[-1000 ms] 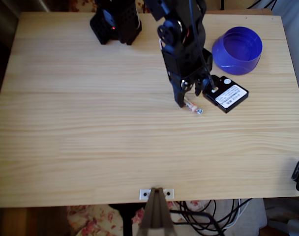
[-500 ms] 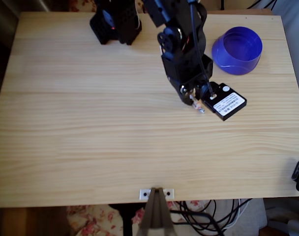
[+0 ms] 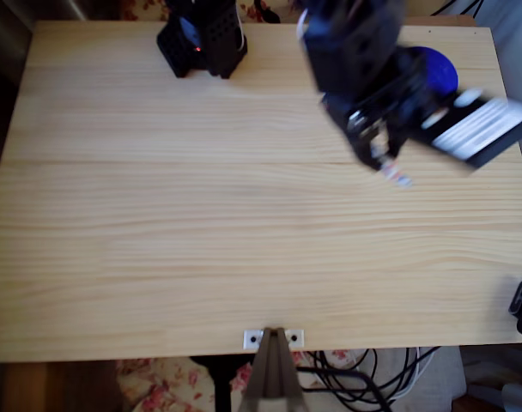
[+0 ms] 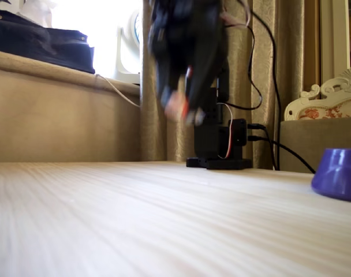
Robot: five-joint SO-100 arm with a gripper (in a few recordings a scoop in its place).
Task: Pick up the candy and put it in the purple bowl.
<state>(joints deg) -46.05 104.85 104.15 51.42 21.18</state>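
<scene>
Clearly, end effector grips candy.

1. Overhead view: looks straight down on the whole table, arm base at the far edge.
2. Fixed view: sits low at tabletop level, close, facing across the table.
3. Shared: purple bowl, blurred gripper.
</scene>
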